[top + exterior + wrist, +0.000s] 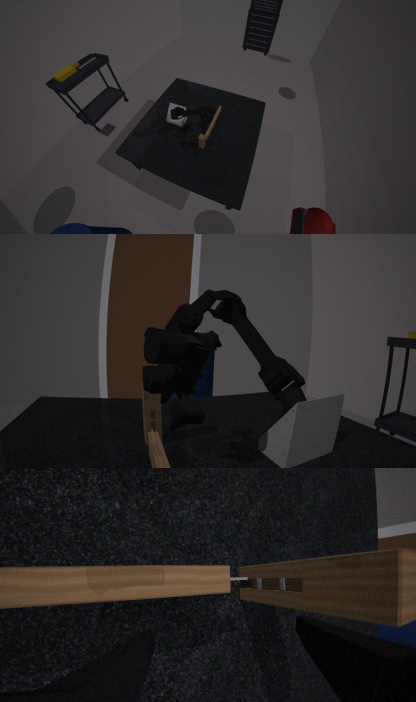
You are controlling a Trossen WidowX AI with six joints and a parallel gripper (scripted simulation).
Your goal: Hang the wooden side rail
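Note:
The wooden side rail (214, 121) (157, 449) (150, 580) lies low along the table, its near end facing the foot of the upright headboard post (201, 140) (147, 414) (360, 583). A small gap shows between rail end and post in the wrist view. A thin steel hook (239, 578) spans it towards the slot's lower end; the second hook cannot be made out. Two pins (259, 583) (282, 584) show inside the slot, with no hook visibly on them. My gripper (168, 415) (224, 630) is open and empty, to one side of the rail and post, its fingers apart.
The black table (177, 165) carries the white wedge-shaped block (174, 123) (314, 429) at my arm's base. A blue bin (208, 379) stands behind the table. A cart (100, 104) and a drawer cabinet (261, 29) stand away from the table.

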